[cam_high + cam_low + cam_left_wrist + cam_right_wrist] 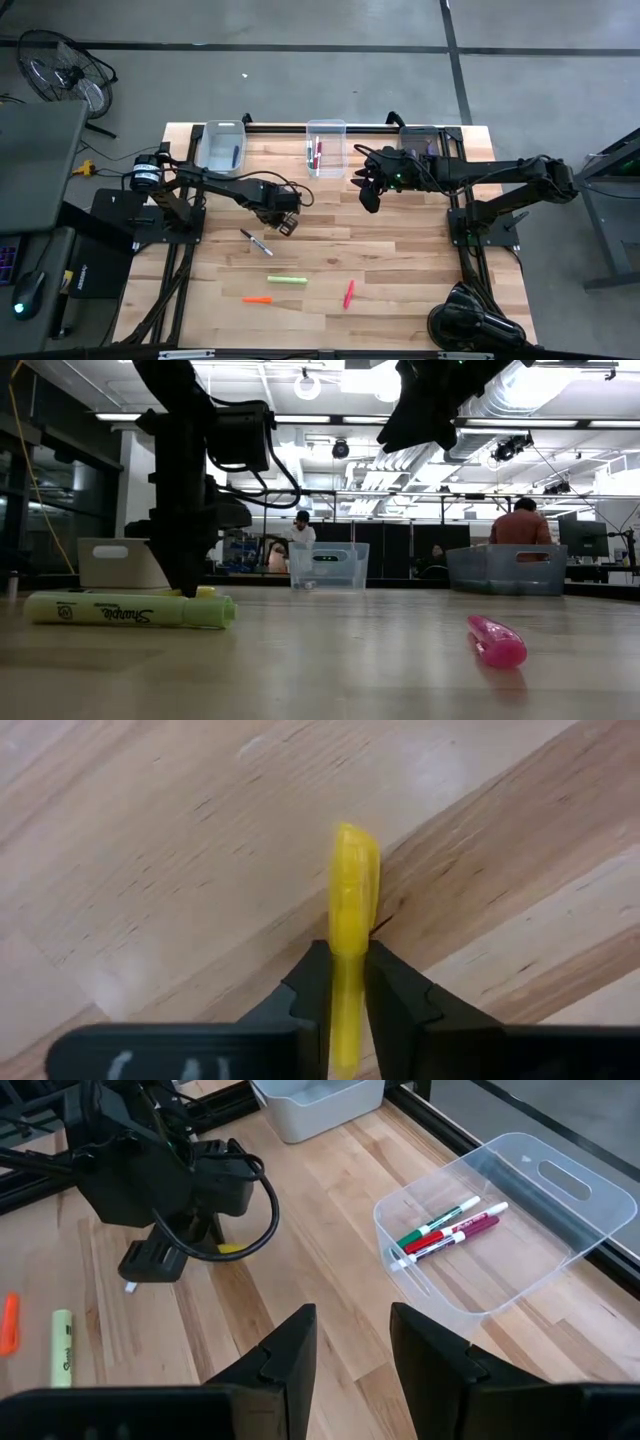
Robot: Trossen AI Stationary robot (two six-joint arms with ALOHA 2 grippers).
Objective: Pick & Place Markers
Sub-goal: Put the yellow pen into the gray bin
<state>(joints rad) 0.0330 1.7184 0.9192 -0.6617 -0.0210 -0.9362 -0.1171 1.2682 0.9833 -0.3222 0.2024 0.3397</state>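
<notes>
"Sharpie" reads on the light green marker (130, 610). Middle bin (560, 1240) holds three markers (445, 1230). Left gripper (348, 982) grips a yellow marker (352, 890); right gripper (350, 1342) open, empty.

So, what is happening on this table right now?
The left tool is closed around a yellow marker lying on the wooden table. The right tool hangs open above the table near the middle bin, which holds a few markers. A light green marker, an orange one and others lie loose.
</notes>
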